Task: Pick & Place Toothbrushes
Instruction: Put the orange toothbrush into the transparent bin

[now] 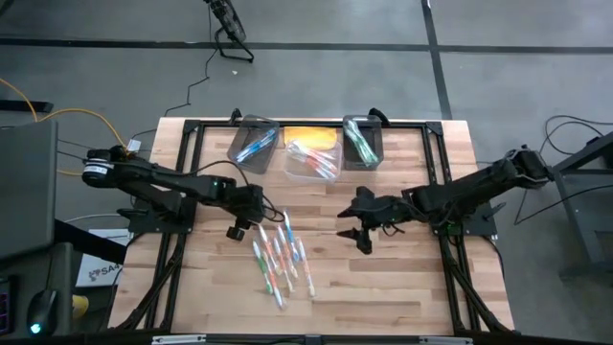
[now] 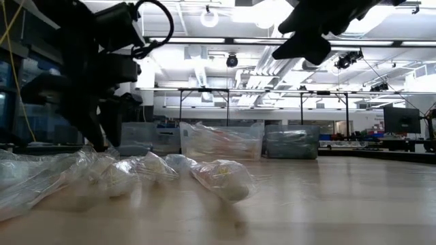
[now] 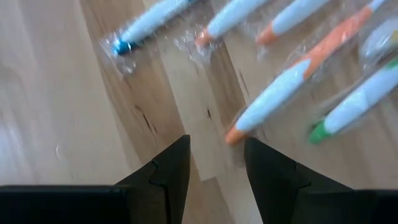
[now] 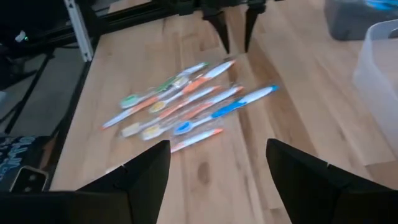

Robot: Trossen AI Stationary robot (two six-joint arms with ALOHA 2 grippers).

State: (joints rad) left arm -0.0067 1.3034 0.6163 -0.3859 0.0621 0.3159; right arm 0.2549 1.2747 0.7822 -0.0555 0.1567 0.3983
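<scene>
From above, a pale wooden table (image 1: 383,297) carries three plastic bins (image 1: 311,151) along its far edge and my scattered thin plastic-wrapped toothbrushes (image 1: 281,254) at centre. My left gripper (image 1: 239,227) hangs beside them, my right gripper (image 1: 356,233) further off. Low down, the wrapped toothbrushes (image 2: 163,173) lie before a bright workshop. At my left wrist, my jaws stand parted, empty, near an orange-tipped toothbrush (image 3: 273,93). At my right wrist, wide-spread jaws face the pile (image 4: 186,106).

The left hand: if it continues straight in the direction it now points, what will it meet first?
Probably the orange-tipped toothbrush, whose orange end lies just ahead of the open left hand, slightly toward one finger. Directly between the fingers only bare table shows; depth is unclear.
</scene>
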